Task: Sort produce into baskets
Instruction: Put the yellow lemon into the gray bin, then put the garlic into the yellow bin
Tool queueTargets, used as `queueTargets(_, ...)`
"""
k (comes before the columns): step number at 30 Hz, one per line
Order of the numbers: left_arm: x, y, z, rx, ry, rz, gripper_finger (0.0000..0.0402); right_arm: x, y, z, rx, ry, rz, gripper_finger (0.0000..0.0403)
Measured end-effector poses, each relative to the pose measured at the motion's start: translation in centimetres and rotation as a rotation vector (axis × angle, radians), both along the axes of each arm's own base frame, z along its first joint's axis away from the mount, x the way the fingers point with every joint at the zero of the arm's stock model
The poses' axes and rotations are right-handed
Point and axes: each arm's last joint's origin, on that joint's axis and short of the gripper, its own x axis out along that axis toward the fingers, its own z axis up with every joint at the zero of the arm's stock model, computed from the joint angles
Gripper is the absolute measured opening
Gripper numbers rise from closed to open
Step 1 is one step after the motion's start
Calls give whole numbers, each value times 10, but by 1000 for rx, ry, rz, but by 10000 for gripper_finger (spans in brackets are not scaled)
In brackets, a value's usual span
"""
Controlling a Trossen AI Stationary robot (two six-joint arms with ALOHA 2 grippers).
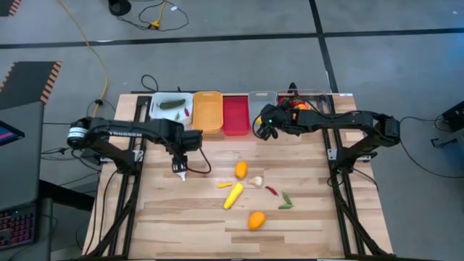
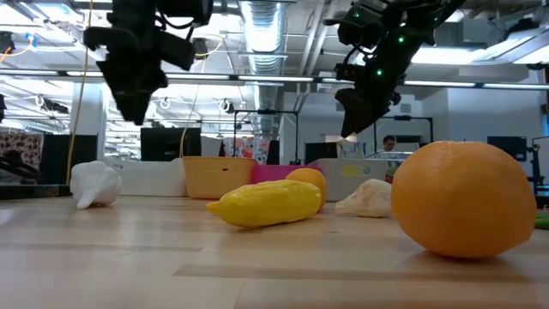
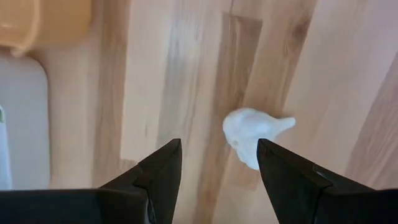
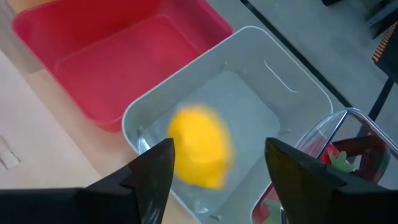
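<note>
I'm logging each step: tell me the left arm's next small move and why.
Probably lower the left gripper straight down and close on the white garlic. Its fingers are open above the bare table, with the garlic showing between them. Meanwhile the right gripper is open over the grey bin, where a lemon is dropping.

Overhead camera looks straight down, taking in the whole tabletop point(image 1: 304, 232). Low camera sits at surface level, looking across into the room, an orange fruit point(image 2: 463, 199) right up close. Each wrist camera peers down past its own fingers: left shares the white garlic point(image 3: 252, 134) with both wider views; right sits close above the grey bin point(image 4: 292, 87).
</note>
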Motion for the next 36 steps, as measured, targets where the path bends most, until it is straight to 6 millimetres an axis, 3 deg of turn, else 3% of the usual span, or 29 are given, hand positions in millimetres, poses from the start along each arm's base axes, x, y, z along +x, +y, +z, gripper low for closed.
queueTargets(7, -9, -18, -20, -4, 70, 48, 196, -1, -2, 0, 3, -4, -10, 282)
queueTargets(19, -20, -44, -50, 4, 115, -44, 196, -1, -2, 0, 3, -3, -10, 282)
queueTargets(28, -24, -48, -75, 1, 71, -61, 196, -1, -2, 0, 2, -2, -8, 282)
queueTargets(36, -21, -48, -78, 4, 27, -64, 196, -1, -2, 0, 2, -3, -8, 282)
